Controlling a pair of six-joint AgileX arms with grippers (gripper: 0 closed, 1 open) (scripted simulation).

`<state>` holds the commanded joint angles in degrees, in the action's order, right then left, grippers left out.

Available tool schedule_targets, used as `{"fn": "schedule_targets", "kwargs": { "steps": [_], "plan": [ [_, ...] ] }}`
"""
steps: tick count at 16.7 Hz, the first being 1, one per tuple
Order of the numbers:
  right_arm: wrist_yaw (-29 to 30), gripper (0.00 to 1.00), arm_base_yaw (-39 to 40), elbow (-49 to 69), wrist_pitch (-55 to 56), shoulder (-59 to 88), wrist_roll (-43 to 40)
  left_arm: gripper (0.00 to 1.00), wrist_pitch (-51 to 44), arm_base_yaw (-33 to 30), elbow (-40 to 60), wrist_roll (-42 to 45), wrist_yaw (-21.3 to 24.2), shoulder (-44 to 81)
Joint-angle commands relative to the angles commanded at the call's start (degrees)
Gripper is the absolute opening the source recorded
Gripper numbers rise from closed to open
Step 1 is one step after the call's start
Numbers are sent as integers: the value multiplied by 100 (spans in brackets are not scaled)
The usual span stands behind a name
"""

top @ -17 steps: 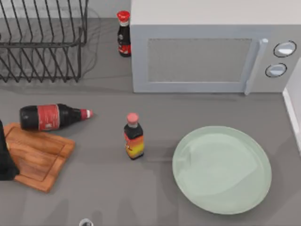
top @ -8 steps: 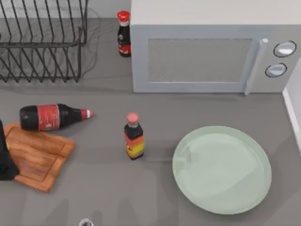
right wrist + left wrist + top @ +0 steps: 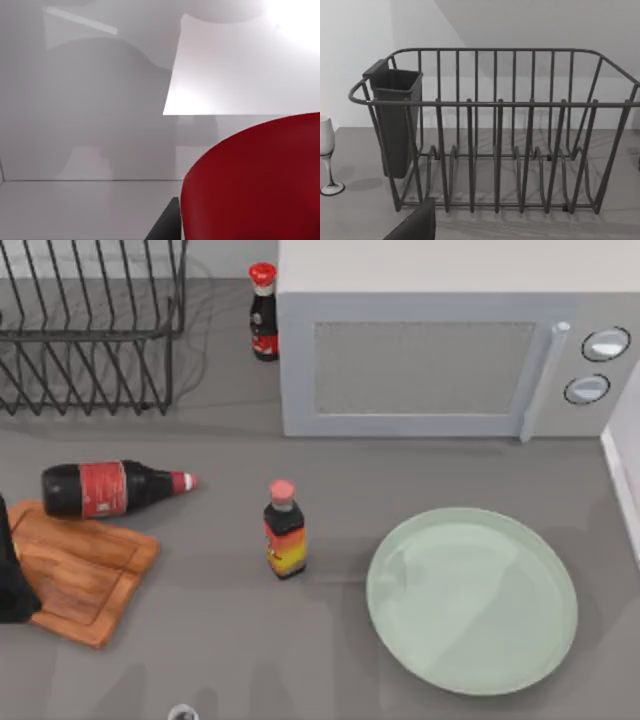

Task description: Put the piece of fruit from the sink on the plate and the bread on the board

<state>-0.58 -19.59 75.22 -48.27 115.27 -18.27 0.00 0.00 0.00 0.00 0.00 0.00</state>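
Soy sauce bottle [image 3: 285, 530] stands left of the plate [image 3: 471, 600]; cola bottle [image 3: 112, 487] lies touching the board [image 3: 80, 570]. Gripper states cannot be told.

Left arm [image 3: 12, 575] a dark shape at the top view's far left edge, mid-lower frame, a dark finger [image 3: 415, 226] of its gripper at left wrist view's lower left

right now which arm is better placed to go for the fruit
Right, probably. The right wrist view has the piece of fruit looming close against pale sink walls. The left arm sits over the board, its wrist camera facing the dish rack.
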Motion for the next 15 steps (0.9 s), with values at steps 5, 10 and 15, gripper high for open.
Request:
{"fn": "schedule_targets", "kwargs": {
  "steps": [5, 10, 15],
  "plan": [
    [-3, 0, 5, 28, -81, -66, 10, 100, 0, 0, 0, 0, 0, 0],
    [21, 0, 396, 147, -346, -341, 407, 100, 0, 0, 0, 0, 0, 0],
    [58, 0, 1547, 63, -1066, -665, 1562, 100, 0, 0, 0, 0, 0, 0]
  ]
}}
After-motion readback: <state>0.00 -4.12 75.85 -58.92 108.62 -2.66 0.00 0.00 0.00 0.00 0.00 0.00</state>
